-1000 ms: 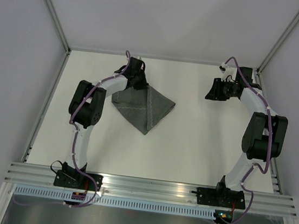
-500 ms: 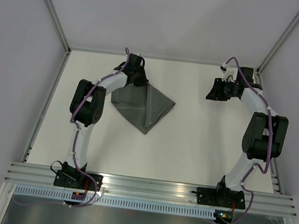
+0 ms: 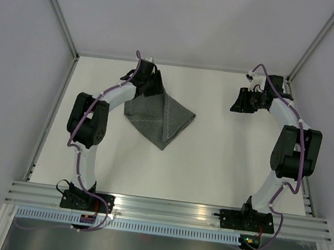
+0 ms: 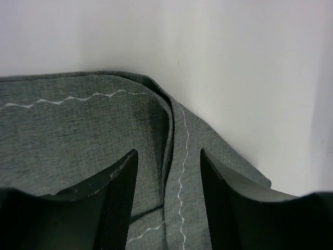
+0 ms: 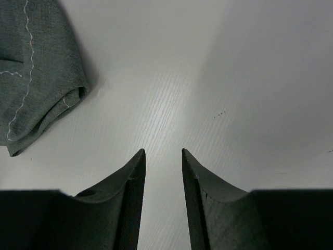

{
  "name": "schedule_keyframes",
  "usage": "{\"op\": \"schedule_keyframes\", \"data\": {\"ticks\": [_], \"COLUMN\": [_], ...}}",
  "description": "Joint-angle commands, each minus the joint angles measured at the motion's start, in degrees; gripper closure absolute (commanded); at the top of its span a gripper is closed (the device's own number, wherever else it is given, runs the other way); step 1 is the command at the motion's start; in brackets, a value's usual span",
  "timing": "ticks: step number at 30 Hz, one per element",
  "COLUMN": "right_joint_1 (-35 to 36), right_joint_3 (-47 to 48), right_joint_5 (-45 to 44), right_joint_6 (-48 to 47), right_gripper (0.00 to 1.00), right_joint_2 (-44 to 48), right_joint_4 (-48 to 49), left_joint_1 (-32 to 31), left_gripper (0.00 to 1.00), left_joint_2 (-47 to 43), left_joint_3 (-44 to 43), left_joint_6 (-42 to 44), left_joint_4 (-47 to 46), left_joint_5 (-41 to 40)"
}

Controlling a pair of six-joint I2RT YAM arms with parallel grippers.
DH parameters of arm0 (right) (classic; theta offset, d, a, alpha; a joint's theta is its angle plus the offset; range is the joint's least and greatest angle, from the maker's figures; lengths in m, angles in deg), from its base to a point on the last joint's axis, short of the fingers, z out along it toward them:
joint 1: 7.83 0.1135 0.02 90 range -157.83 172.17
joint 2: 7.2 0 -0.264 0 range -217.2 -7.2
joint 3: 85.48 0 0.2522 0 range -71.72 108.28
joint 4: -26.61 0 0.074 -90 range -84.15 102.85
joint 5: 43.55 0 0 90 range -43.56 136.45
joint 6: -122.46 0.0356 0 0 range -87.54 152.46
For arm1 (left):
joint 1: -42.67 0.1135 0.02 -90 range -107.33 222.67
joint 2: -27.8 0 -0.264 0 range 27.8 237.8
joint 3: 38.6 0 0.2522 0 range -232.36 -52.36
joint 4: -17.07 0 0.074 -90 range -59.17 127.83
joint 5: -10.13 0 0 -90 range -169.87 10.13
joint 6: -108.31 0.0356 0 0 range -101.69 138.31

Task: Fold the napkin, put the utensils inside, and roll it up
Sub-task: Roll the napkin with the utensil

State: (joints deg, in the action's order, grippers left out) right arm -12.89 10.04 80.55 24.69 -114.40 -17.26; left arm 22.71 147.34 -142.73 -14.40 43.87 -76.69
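The dark grey napkin (image 3: 158, 118) lies folded and a little rumpled on the white table, left of centre toward the back. My left gripper (image 3: 149, 86) is at its far corner, open. In the left wrist view the layered hem with its light stitch line (image 4: 183, 156) runs between the spread fingers of that gripper (image 4: 168, 152), and neither finger pinches it. My right gripper (image 3: 238, 101) hovers at the far right, well away from the cloth. It is open over bare table (image 5: 163, 150), with the napkin's folded end (image 5: 36, 67) at the upper left. No utensils are in view.
The back wall of the enclosure stands just behind both grippers. An aluminium rail (image 3: 169, 209) carrying the arm bases runs along the near edge. White table (image 3: 211, 161) surrounds the napkin.
The left gripper has opened and let go of the napkin's far corner. Its elbow has swung out to the left. The right arm and the napkin have stayed put.
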Motion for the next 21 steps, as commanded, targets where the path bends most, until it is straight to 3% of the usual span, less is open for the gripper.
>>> {"op": "schedule_keyframes", "data": {"ticks": [1,4,7,8,9,10,12,16,21], "right_joint_1": [-0.39,-0.56,-0.65,-0.74,-0.74,-0.74,-0.74,-0.83,-0.83], "right_joint_3": [1.21,1.39,1.83,1.92,1.83,1.83,1.65,1.57,1.65], "right_joint_5": [0.96,0.96,1.31,1.4,1.49,1.49,1.49,1.4,1.14], "right_joint_6": [-0.84,-0.76,-0.32,-0.23,-0.23,-0.31,-0.31,-0.14,-0.23], "right_gripper": [0.6,0.6,0.6,0.6,0.6,0.6,0.6,0.6,0.6], "right_joint_2": [2.78,2.87,2.7,2.7,2.78,2.78,2.78,2.78,2.7], "right_joint_4": [0.05,0.14,0.14,0.14,0.05,0.05,0.05,-0.13,-0.39], "left_joint_1": [-0.42,-4.89,-13.91,-16.05,-17.9,-21.22,-25.62,-32.04,-36.98], "left_gripper": [0.43,0.42,0.4,0.37,0.29,0.25,0.31,0.31,0.3], "left_joint_2": [-10.2,-15.82,-16.8,-16.28,-15.58,-14.18,-12.24,-6.8,1.37], "left_joint_3": [3.08,6.86,6.87,6.52,6.35,6.0,5.03,0.74,-6.38], "left_joint_6": [6.07,11.42,18.72,20.04,21.53,21.89,21.55,19.09,14.09], "left_joint_4": [-3.37,-3.02,1.09,2.33,3.3,4.09,7.52,14.63,24.12], "left_joint_5": [-4.65,-8.79,-23.59,-26.18,-28.12,-30.32,-36.47,-46.23,-54.06]}}
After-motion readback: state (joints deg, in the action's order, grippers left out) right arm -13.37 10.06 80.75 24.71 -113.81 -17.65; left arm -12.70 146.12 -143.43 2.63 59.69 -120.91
